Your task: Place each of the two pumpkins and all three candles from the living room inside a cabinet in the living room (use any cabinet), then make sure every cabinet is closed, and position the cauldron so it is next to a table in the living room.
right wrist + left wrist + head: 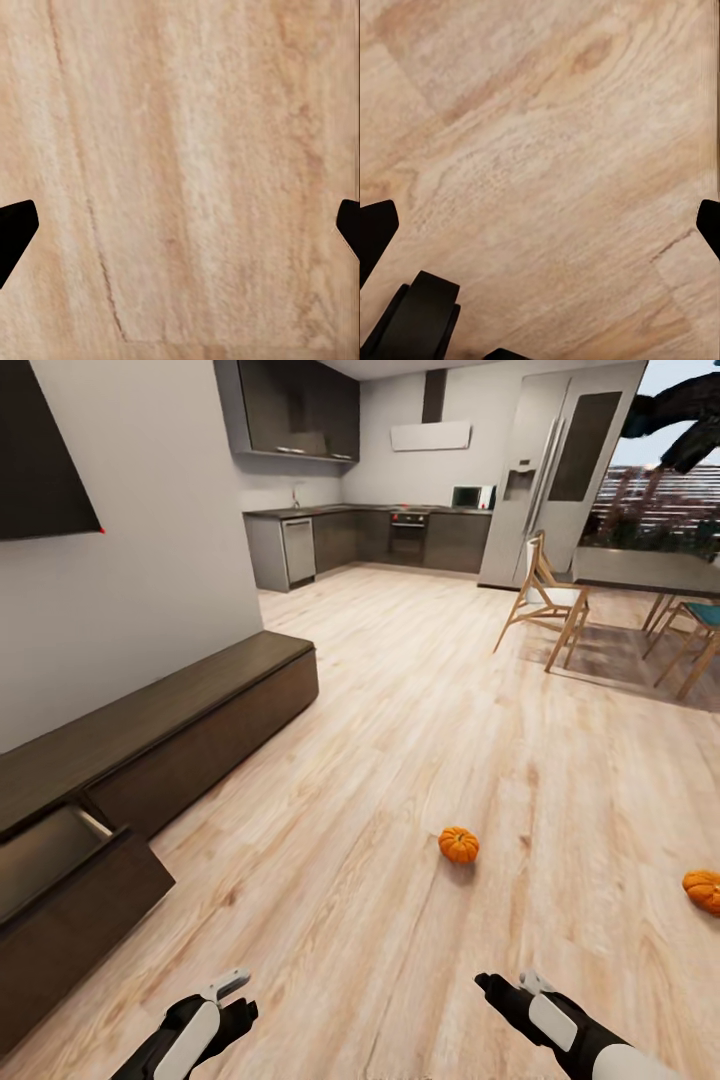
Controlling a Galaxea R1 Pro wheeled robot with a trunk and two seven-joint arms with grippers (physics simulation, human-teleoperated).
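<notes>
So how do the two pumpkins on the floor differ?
The near pumpkin lies whole in the head view, ahead of the right gripper; the far-right pumpkin is cut by the picture's edge. The first lies closer to the cabinet. Both are orange, ribbed, resting on wood floor.

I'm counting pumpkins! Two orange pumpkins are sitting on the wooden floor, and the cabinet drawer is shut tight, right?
Not quite. The two pumpkins do sit on the floor, but the cabinet drawer is pulled open, as the head view shows.
</notes>
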